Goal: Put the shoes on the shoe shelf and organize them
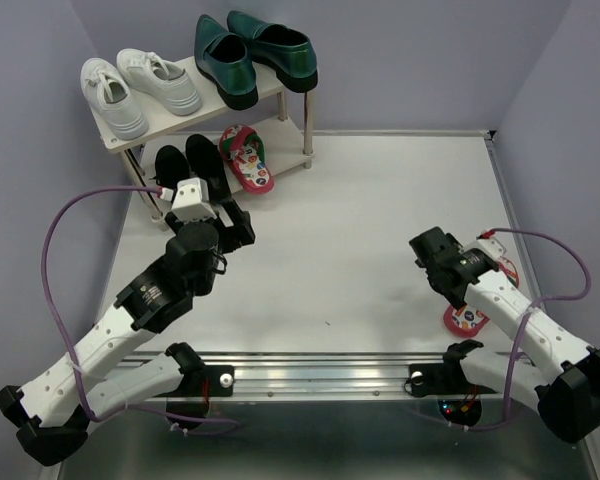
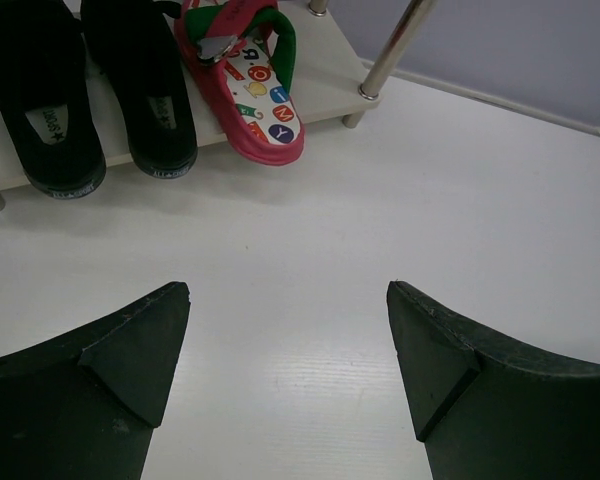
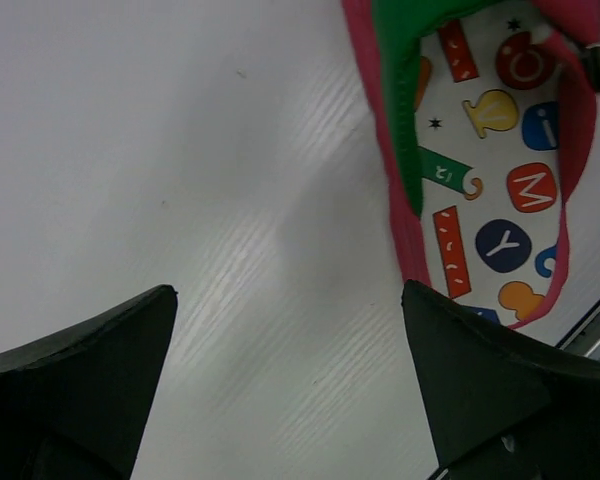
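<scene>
right gripper (image 3: 288,300) hangs wide and empty over the table (image 3: 180,150), just beside a red flip-flop (image 3: 490,180), forearm (image 1: 520,310) stretched low. left gripper (image 2: 288,300), also wide and empty, faces the shoe shelf (image 2: 330,85) holding the other flip-flop (image 2: 250,90).

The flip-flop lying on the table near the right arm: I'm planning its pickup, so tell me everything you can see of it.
The flip-flop has a pink-red sole rim, a white footbed printed with coloured letters and shapes, and a strap lined in green; it looks like foam or rubber. It lies flat, footbed up, on the white table near the front right edge, beside the open right gripper, not between its fingers.
</scene>
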Tool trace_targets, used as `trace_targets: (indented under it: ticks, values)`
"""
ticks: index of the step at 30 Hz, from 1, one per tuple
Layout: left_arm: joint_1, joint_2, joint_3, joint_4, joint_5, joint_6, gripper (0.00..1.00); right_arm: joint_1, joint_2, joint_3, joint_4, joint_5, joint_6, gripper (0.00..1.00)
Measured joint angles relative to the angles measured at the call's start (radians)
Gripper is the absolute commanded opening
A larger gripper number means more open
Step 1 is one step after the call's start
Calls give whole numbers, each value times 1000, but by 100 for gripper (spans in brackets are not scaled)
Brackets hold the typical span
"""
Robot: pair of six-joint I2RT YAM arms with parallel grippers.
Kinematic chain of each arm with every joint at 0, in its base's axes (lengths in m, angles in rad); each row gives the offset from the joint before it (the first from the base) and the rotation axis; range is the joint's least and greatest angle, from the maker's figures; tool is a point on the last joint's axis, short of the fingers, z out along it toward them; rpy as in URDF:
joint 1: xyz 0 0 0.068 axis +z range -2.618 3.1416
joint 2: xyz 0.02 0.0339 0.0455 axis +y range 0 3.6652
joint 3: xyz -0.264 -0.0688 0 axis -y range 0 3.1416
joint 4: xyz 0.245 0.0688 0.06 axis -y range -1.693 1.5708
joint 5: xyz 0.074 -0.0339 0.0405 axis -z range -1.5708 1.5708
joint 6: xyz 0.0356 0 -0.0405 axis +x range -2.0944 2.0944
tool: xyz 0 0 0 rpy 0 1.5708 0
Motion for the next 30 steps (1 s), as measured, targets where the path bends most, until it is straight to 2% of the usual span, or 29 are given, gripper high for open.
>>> trace_targets:
  ticks: [4,8,15,20,25,26,27,28,29,30]
  values:
    - [0,0,-5,14,8,6,91,-59,-23,-60,-47,25,50,100]
    - [0,5,-15,28,24,14,91,-120,-2,-63,-31,45,17,100]
    - [0,37,-17,71,53,37,91,-266,96,-59,87,68,-115,100]
    - [0,60,-18,89,80,43,91,-349,200,-58,203,80,-204,95]
    - [0,61,-39,100,94,43,91,-451,243,-61,346,91,-320,66]
    - [0,61,-44,100,97,43,91,-480,246,-67,389,85,-341,45]
    - [0,61,-45,99,97,43,91,-513,248,-75,425,72,-364,32]
    - [0,61,-46,99,97,43,91,-536,250,-87,460,57,-394,24]
    - [0,61,-46,99,97,43,91,-552,250,-104,500,37,-418,11]
    - [0,60,-47,99,97,43,91,-556,250,-108,512,26,-429,7]
